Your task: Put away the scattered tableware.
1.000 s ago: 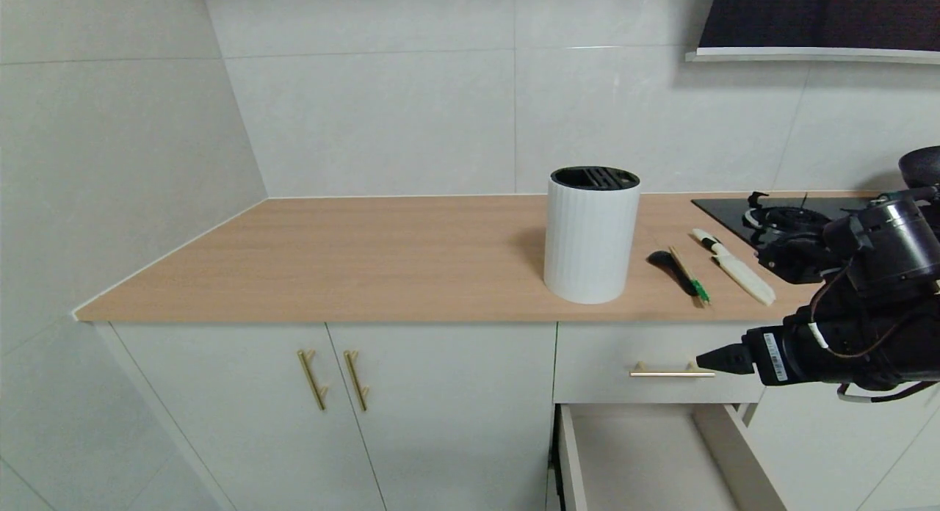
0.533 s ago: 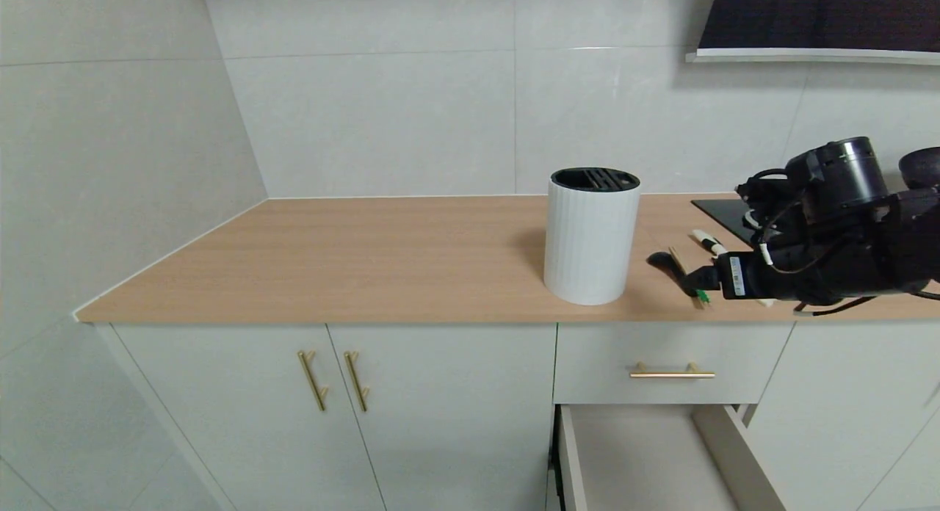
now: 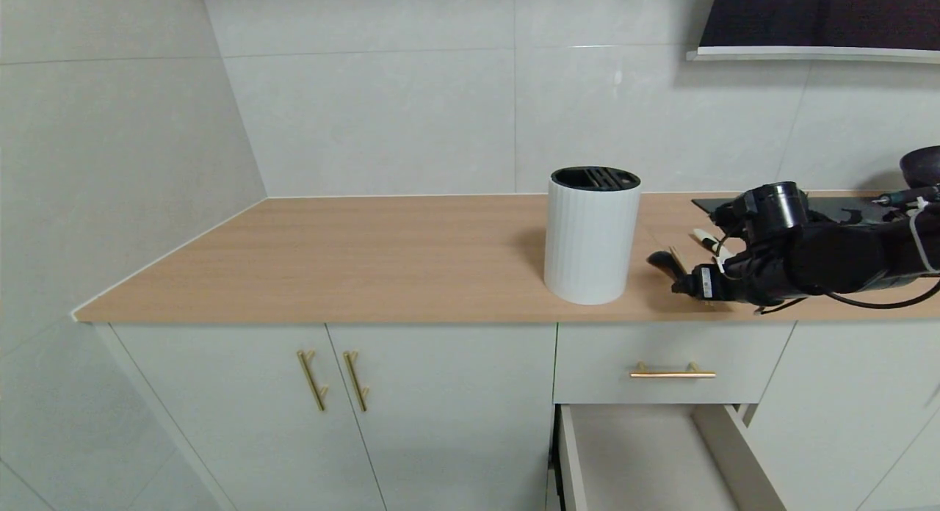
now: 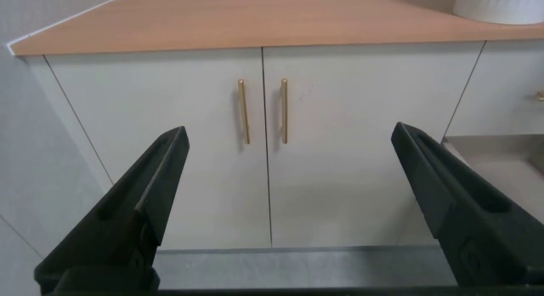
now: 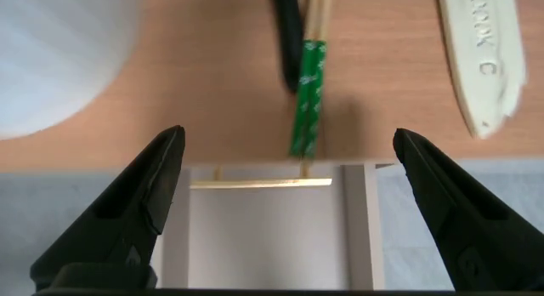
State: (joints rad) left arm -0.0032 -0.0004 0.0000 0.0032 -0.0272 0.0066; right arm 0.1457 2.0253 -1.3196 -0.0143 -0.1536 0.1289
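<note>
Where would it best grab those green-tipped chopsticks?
Probably the chopsticks at their green ends, from above: they lie flat, pointing at the counter's front edge, and the open right gripper hangs with a finger on either side. Farther along, the black spoon crowds them.

Matt wood-grain countertop [image 3: 367,254]; ribbed white plastic-looking holder [image 3: 590,239] right of centre; glossy wall tiles [image 3: 367,114]; brass-coloured metal handles [image 3: 672,373].

Large pale grey wall tiles [image 3: 367,114] meet in a corner behind a light wood-grain worktop [image 3: 367,254]. Beneath it are white cabinet doors [image 3: 242,408] with gold bar handles [image 3: 311,379], beside a white lower drawer [image 3: 639,452] pulled open.
</note>
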